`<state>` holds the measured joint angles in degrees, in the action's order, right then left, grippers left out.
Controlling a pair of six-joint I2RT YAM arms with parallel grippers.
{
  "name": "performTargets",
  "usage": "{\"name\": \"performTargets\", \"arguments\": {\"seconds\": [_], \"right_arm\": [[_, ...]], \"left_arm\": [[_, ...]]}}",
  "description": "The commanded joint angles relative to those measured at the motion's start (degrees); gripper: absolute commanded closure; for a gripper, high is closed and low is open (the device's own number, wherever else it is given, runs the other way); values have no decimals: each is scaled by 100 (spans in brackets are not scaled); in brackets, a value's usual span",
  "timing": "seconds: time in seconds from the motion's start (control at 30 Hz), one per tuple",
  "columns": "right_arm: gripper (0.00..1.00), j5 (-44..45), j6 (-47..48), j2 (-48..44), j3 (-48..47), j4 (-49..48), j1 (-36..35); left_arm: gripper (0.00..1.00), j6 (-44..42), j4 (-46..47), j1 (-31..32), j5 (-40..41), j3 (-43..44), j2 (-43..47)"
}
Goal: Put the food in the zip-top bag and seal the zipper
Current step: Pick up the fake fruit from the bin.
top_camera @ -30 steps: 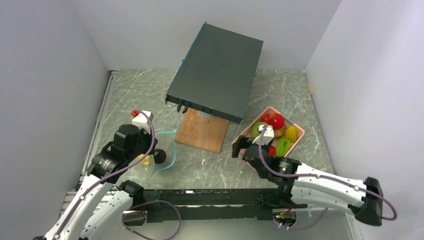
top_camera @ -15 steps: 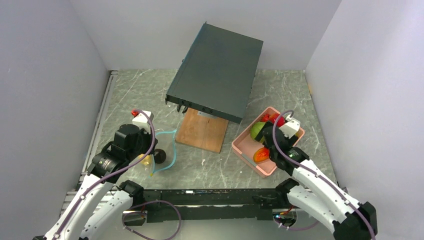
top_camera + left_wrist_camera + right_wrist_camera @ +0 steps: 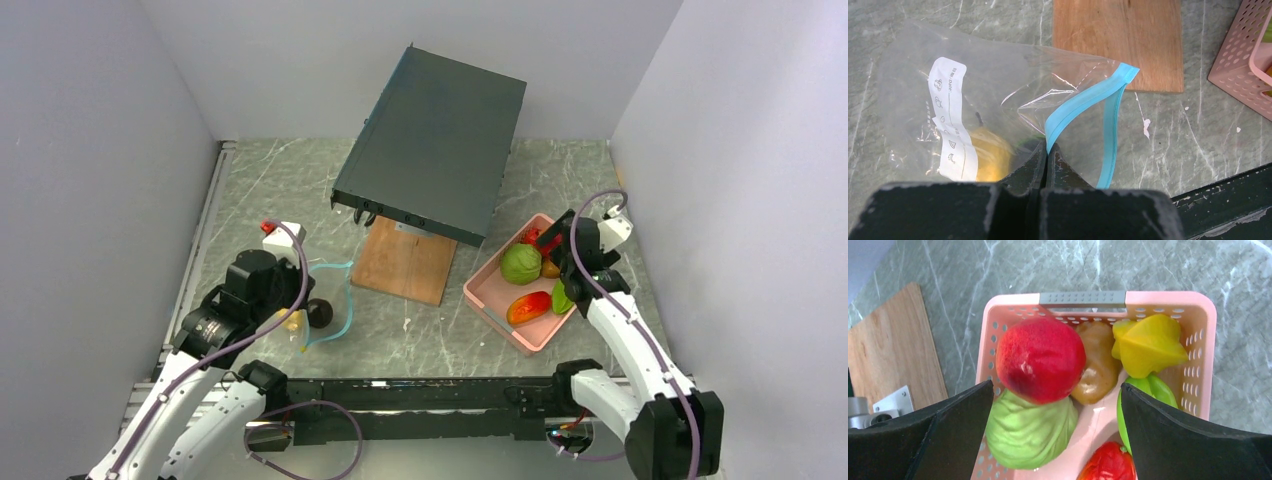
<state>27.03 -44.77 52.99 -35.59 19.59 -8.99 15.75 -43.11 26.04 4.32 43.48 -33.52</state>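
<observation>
Left fingers [image 3: 1024, 172] clamp the zipper [image 3: 1083, 102] while right fingers [image 3: 948, 440], spread wide, hover over the food [image 3: 1040, 360] at 12 o'clock, where crowded glossy pieces could squirt free

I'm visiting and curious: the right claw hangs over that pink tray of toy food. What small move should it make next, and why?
Probably lower the open right gripper onto the red fruit, topmost in the pink tray, and close; the left gripper holds the zipper open.
</observation>
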Motion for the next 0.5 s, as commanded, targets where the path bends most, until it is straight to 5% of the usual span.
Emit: {"name": "performTargets", "arguments": {"seconds": [0.0,0.33,0.47], "right_arm": [[1,-389,140,278,-344,-444,303],[4,-852,481,1099,-397,-587,397],[27,-848,843,1171,-319,-717,421]], "left_arm": [[100,-15,168,19,-97,64,82],[100,-45,190,19,-184,71,-26],[100,-58,221,22,-273,56,-73]]}}
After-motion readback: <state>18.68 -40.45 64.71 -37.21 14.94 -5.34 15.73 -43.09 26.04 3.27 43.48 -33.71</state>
